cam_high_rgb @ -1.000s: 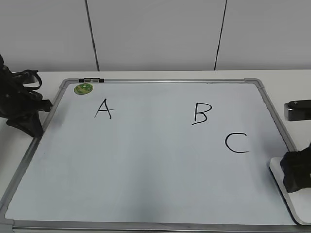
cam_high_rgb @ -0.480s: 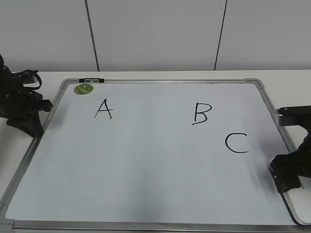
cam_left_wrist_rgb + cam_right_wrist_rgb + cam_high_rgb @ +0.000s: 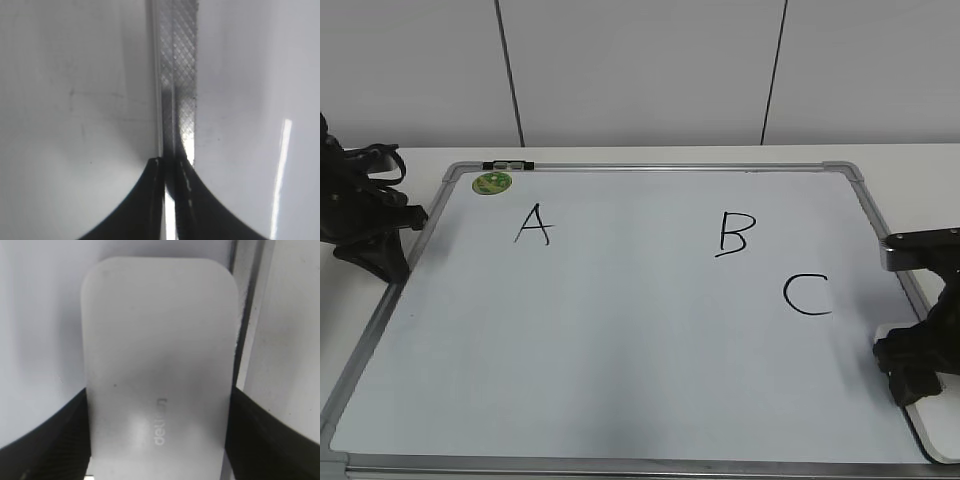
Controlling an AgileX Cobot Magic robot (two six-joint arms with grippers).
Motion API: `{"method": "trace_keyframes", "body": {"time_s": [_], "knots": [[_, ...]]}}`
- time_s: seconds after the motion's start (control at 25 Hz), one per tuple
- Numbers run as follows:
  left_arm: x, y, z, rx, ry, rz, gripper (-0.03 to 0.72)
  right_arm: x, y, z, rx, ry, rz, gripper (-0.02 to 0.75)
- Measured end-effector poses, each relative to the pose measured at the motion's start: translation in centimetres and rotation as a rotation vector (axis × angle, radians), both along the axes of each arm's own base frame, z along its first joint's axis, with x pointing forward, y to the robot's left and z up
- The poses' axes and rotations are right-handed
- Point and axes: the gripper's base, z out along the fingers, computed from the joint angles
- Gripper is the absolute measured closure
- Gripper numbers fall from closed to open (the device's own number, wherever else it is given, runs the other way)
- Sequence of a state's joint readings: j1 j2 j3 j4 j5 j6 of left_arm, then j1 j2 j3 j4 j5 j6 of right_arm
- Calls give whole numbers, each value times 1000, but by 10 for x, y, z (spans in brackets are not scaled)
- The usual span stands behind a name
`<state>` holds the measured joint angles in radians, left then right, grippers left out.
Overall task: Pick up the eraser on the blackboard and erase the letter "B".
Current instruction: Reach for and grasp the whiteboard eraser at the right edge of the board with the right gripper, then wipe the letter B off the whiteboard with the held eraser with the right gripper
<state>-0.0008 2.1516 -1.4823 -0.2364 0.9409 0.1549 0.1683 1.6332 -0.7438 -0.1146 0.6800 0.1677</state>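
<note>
The blackboard [image 3: 620,340] is a pale whiteboard with a silver frame, lying flat on the table. The black letter "B" [image 3: 734,234] stands right of centre. The white eraser [image 3: 932,432] lies at the board's right edge, mostly hidden under my right gripper [image 3: 910,370]. In the right wrist view the eraser [image 3: 157,340] fills the middle, and my right gripper [image 3: 159,392] has its jaws against both long sides. My left gripper [image 3: 380,240] is shut and empty at the board's left edge; it also shows in the left wrist view [image 3: 170,162] above the frame [image 3: 177,75].
A black "A" [image 3: 533,224] stands at the left and a black "C" [image 3: 807,295] below right of the "B". A round green magnet [image 3: 491,183] and a small black clip [image 3: 508,164] sit at the top left corner.
My right gripper has moved left and down over the eraser and now has its jaws on the eraser's sides. The left arm has not moved.
</note>
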Motion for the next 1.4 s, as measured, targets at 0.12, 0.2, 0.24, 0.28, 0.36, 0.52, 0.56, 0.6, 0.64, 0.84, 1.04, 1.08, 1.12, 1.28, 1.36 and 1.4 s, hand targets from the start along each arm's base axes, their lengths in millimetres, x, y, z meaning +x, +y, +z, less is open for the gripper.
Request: {"method": "trace_keyframes", "body": {"time_s": [0.12, 0.2, 0.24, 0.28, 0.36, 0.52, 0.56, 0.6, 0.64, 0.84, 1.04, 1.08, 1.12, 1.28, 1.36, 1.4], "knots": [[0, 0, 0, 0, 0, 0, 678, 0, 0, 0, -1, -2, 0, 195], [0, 0, 0, 0, 0, 0, 678, 0, 0, 0, -2, -2, 0, 200], [0, 0, 0, 0, 0, 0, 678, 0, 0, 0, -2, -2, 0, 200], [0, 0, 0, 0, 0, 0, 678, 0, 0, 0, -2, -2, 0, 200], [0, 0, 0, 0, 0, 0, 678, 0, 0, 0, -2, -2, 0, 200], [0, 0, 0, 0, 0, 0, 678, 0, 0, 6, 3, -25, -4, 200], [0, 0, 0, -1, 0, 1, 678, -1, 0, 11, 7, -43, -5, 200], [0, 0, 0, -1, 0, 1, 678, -2, 0, 15, 10, -61, -5, 200], [0, 0, 0, -1, 0, 1, 678, -3, -1, 22, 14, -85, -6, 200], [0, 0, 0, -1, 0, 1, 678, -8, -2, 46, 17, -132, -9, 200], [0, 0, 0, -3, 0, 2, 678, 4, -1, 73, 12, -160, 3, 200], [0, 0, 0, -3, 0, 2, 678, 8, 0, 80, 13, -176, 3, 200], [0, 0, 0, -3, 0, 2, 678, 12, 1, 87, 14, -188, 6, 200], [0, 0, 0, -3, 0, 2, 678, 33, 5, 108, 26, -206, 34, 200], [0, 0, 0, -3, 0, 2, 678, 45, 9, 116, 41, -204, 45, 200], [0, 0, 0, -3, 0, 2, 678, 50, 11, 118, 48, -202, 52, 200]]}}
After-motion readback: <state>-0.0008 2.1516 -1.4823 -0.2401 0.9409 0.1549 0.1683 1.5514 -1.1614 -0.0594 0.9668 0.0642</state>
